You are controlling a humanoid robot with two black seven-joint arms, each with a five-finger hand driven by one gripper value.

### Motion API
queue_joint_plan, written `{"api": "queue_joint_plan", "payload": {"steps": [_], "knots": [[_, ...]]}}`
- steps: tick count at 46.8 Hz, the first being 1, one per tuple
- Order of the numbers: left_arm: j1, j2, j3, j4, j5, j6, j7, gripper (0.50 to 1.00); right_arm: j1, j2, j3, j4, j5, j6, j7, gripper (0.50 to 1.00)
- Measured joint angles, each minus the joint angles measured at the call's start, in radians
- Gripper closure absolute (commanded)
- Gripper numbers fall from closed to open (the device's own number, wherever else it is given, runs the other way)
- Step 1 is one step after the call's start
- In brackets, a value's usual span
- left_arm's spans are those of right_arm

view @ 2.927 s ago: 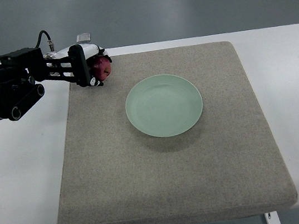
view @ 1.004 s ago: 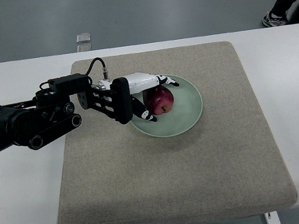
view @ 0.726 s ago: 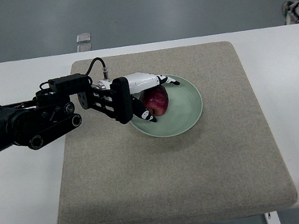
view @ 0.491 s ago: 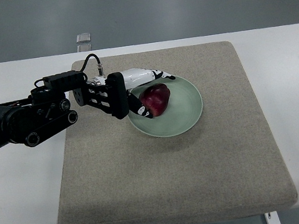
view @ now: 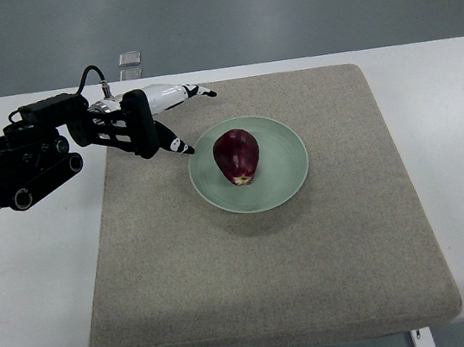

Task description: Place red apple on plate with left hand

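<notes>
- Apple (view: 237, 156) lies on its side on the plate (view: 290, 180), a little toward the hand's side of the plate's centre, one end with the small pale core mark pointing to the near rim.
- Left hand (view: 160, 118) hangs off the plate's far-left edge, clear of the fruit, fingers (view: 183, 147) spread and holding nothing. One fingertip points near the plate rim; contact cannot be told.
- Right hand not in view.
- Plate sits on the mat (view: 267, 290), beyond the hand's fingertips; mat covers most of the table (view: 30, 282).
- Judgement: placing looks done; apple rests free, no finger on it.
- Handling, judged: apple firm and smooth-skinned, moderate weight for its size, likely a bit slippery under hard fingertips. Rounded body, tapered toward one end, so it may roll on the shallow plate if nudged.
- Skin would bruise under hard pinch; gentle wrap better than fingertip squeeze.
- Where to take hold, if needed again: across the widest part of the body, fingers on one flank and thumb opposite, approaching from the hand's side. Avoid the narrow end; grip would slide off.
- Plate looks rigid, glazed and light; a sideways push on the apple could shift it on the mat.
</notes>
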Motion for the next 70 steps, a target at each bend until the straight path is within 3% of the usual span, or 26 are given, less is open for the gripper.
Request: {"api": "queue_joint_plan", "payload": {"steps": [18,25,36,47,58,70], "knots": [[0.013,-0.015,-0.179,0.099,-0.149,0.006,0.006,0.506,0.0,0.0,0.0,0.0,0.0,0.0,0.0,0.536],[0.013,-0.033,-0.187,0.137,-0.384,0.046,0.031,0.506,0.0,0.0,0.0,0.0,0.0,0.0,0.0,0.536],[0.013,-0.089,-0.188,0.204,-0.841,0.117,0.15,0.506,0.0,0.0,0.0,0.0,0.0,0.0,0.0,0.536],[0.011,-0.107,-0.241,0.258,-1.129,0.152,0.172,0.506,0.0,0.0,0.0,0.0,0.0,0.0,0.0,0.536],[0.022,-0.146,-0.402,0.37,-1.257,0.112,0.239,0.506,0.001,0.0,0.0,0.0,0.0,0.0,0.0,0.536],[0.111,-0.157,-0.592,0.385,-1.26,-0.109,0.222,0.506,0.0,0.0,0.0,0.0,0.0,0.0,0.0,0.536]]}}
